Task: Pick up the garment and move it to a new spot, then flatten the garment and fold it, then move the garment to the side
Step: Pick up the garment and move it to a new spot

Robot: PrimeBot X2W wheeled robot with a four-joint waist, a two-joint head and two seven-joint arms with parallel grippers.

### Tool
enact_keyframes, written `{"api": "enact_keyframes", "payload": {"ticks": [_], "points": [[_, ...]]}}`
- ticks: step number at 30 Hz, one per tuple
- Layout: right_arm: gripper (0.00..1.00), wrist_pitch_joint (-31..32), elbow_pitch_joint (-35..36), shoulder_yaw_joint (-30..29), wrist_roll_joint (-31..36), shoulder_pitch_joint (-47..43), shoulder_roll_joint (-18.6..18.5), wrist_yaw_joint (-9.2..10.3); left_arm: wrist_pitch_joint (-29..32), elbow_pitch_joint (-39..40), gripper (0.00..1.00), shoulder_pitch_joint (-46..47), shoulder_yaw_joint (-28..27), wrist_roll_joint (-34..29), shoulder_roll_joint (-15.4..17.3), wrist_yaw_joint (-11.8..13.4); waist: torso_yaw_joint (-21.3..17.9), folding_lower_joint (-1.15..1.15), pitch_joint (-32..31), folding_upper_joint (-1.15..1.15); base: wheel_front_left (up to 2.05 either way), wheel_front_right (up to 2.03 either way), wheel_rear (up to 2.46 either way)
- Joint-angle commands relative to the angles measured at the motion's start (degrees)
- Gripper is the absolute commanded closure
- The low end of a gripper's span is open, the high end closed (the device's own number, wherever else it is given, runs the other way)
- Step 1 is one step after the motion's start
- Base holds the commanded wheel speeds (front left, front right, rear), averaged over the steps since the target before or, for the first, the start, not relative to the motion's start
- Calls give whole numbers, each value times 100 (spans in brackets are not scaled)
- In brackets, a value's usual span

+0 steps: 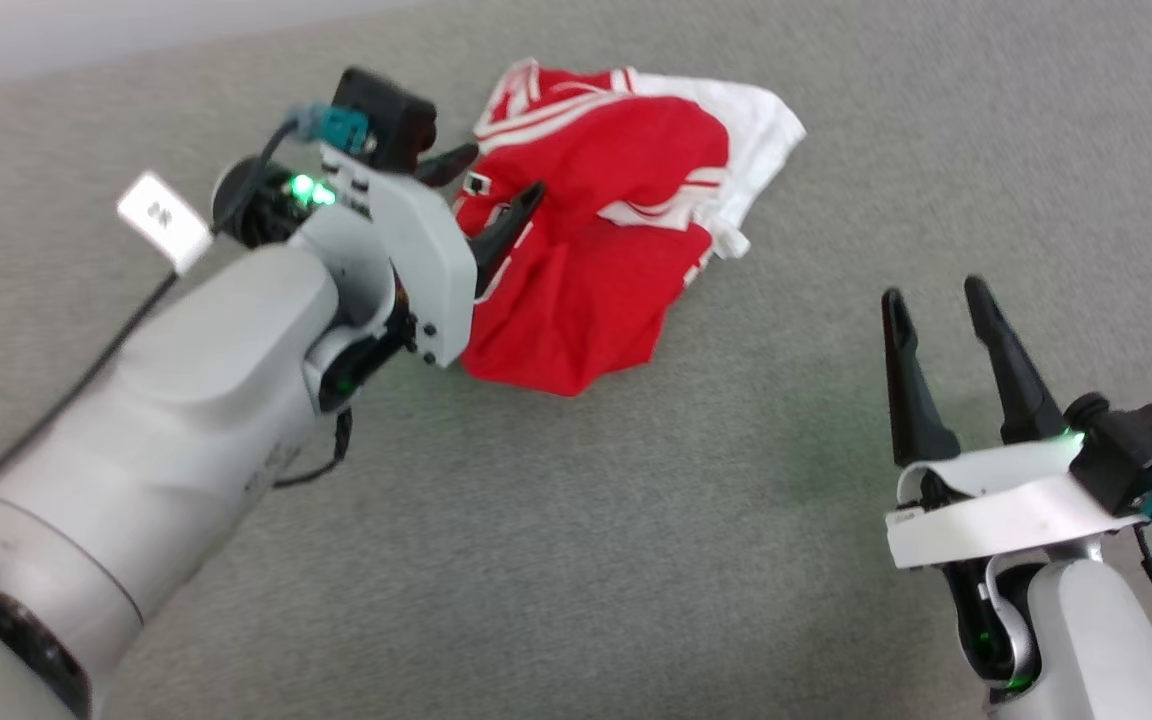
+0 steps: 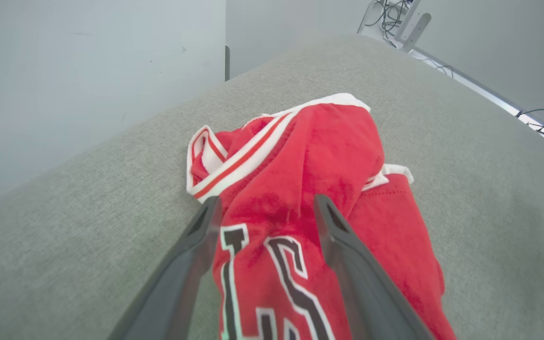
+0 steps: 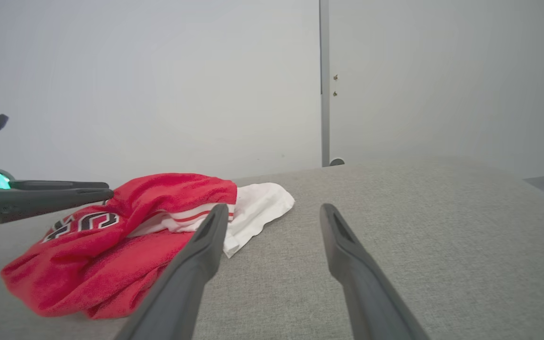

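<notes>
The garment [image 1: 606,230] is a red jersey with white-and-red striped trim, lying crumpled on the grey surface [image 1: 636,520] at the upper middle of the head view, white lining turned out at its right. My left gripper [image 1: 501,175] hangs open just above its left part, fingers spread over the black lettering; the garment [image 2: 310,189] lies under and between those fingers in the left wrist view. My right gripper [image 1: 936,295] stands open and empty at the lower right, well apart from the cloth. The garment [image 3: 125,236] shows left of its fingers, with the left gripper [image 3: 106,189] above it.
The grey fabric surface stretches wide in front of and to the right of the garment. Pale walls [image 3: 206,85] stand behind it, and cables with a metal frame [image 2: 409,23] sit beyond its far edge.
</notes>
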State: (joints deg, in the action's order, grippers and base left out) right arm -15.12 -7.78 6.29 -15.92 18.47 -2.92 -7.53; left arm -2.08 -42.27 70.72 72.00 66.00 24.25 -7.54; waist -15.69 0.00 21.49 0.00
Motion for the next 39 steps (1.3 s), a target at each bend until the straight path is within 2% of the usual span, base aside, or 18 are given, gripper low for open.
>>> {"api": "enact_keyframes", "payload": {"ticks": [1,8,11,13,20,25,26,30,35,39], "points": [[0,-3,-90,-44,93,-95,1,8,-180,-4,0,-183,13,92,-5,10,499,0,-529,0,0,0,0],[0,-3,-545,-308,441,-502,-18,8,-1109,78,0,-1091,78,303,97,10,1015,0,-1261,0,0,0,0],[0,-3,-653,-409,504,-752,-91,8,-1272,107,0,-1615,6,413,157,11,1269,0,-1511,0,0,0,0],[0,-3,-702,-484,514,-903,-142,8,-1306,52,0,-1919,-102,263,261,11,1438,0,-1626,0,0,0,0],[0,19,-792,-725,526,-1311,-297,8,-1303,440,0,-3357,-1728,-347,391,16,1943,0,-1878,0,0,0,0],[0,103,-776,-843,497,-1530,-388,8,-1305,824,0,-4362,-2787,-1139,352,281,2188,0,-2067,0,0,0,0],[0,103,-776,-843,497,-1530,-388,8,-1305,824,0,-4362,-2787,-1139,352,281,2188,0,-2067,0,0,0,0],[0,196,-744,-881,457,-1637,-460,8,-1305,1204,0,-5031,-3523,-1795,264,606,2286,0,-2200,0,0,0,0],[0,255,-670,-945,404,-1686,-535,8,-1305,1773,0,-5731,-4408,-2598,129,970,2244,0,-2288,0,0,0,0],[0,290,-590,-1032,352,-1599,-606,8,-1305,2288,0,-6169,-5107,-3183,22,1094,2158,0,-2298,0,0,0,0]]}}
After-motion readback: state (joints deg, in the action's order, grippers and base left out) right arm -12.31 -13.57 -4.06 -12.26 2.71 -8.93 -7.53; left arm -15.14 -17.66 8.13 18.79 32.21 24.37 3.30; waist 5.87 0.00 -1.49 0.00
